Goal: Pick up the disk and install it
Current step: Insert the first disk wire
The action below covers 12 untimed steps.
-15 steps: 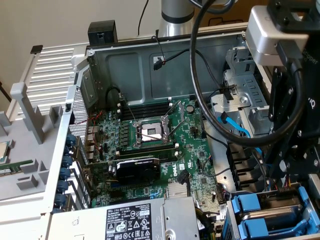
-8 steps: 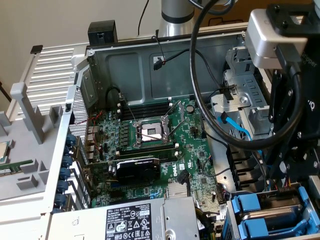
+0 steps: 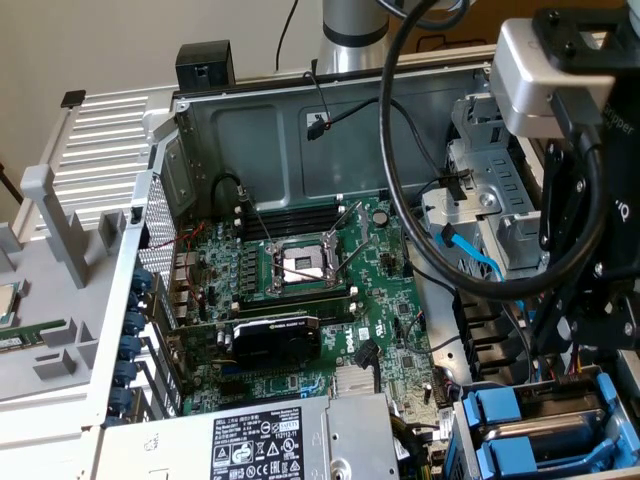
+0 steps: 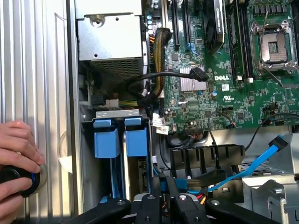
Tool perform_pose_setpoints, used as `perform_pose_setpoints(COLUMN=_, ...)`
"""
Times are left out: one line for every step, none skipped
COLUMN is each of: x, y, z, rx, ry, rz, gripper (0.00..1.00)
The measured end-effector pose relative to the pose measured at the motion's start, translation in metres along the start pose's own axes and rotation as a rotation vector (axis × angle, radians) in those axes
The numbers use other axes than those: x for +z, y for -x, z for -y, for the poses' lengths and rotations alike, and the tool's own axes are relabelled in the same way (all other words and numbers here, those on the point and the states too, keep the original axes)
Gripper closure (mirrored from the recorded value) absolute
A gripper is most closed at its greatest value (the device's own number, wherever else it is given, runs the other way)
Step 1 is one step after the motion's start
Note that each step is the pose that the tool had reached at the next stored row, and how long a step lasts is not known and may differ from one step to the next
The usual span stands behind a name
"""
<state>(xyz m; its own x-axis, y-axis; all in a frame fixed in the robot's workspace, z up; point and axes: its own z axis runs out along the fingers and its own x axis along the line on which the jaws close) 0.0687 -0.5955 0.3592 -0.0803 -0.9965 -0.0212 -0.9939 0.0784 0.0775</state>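
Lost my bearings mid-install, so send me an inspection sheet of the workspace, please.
Surface: open computer case, motherboard exposed, processor socket empty.
Job's things: two blue-railed carriers side by side in the drive bay.
Clutter: graphics card, power supply.
Tool: close to the drive bay, above a bundle of wires.
Cables: blue data cable loose beside the bay; black cable loops over the board.
Surroundings: a hand on a black round object outside the case.
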Motion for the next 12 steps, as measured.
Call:
perform_pose_setpoints(x=0.0000, y=0.0000, z=0.0000, rx=0.000, ry=0.0000, rz=0.0000, gripper=0.84)
perform_pose_setpoints(x=0.0000, y=0.0000, z=0.0000, rx=0.000, ry=0.0000, rz=0.0000, gripper=0.84)
perform_pose_setpoints(x=0.0000, y=0.0000, z=0.0000, rx=0.000, ry=-0.0001, rz=0.0000, gripper=0.84)
perform_pose_setpoints(x=0.0000, y=0.0000, z=0.0000, rx=0.000, ry=0.0000, rz=0.0000, gripper=0.84)
perform_pose_setpoints(x=0.0000, y=0.0001, z=0.0000, rx=0.000, ry=0.0000, rz=0.0001, gripper=0.84)
perform_pose_setpoints(x=0.0000, y=0.0001, z=0.0000, rx=0.000, ry=0.0000, rz=0.0000, gripper=0.84)
perform_pose_setpoints(x=0.0000, y=0.0001, z=0.0000, rx=0.000, ry=0.0000, rz=0.0000, gripper=0.84)
perform_pose_setpoints(x=0.0000, y=0.0001, z=0.0000, rx=0.000, ry=-0.0001, rz=0.0000, gripper=0.84)
perform_pose_setpoints(x=0.0000, y=0.0001, z=0.0000, rx=0.000, ry=0.0000, rz=0.0000, gripper=0.84)
perform_pose_setpoints(x=0.0000, y=0.0001, z=0.0000, rx=0.000, ry=0.0000, rz=0.0000, gripper=0.84)
perform_pose_setpoints(x=0.0000, y=0.0001, z=0.0000, rx=0.000, ry=0.0000, rz=0.0000, gripper=0.84)
perform_pose_setpoints(x=0.0000, y=0.0001, z=0.0000, rx=0.000, ry=0.0000, rz=0.0001, gripper=0.84)
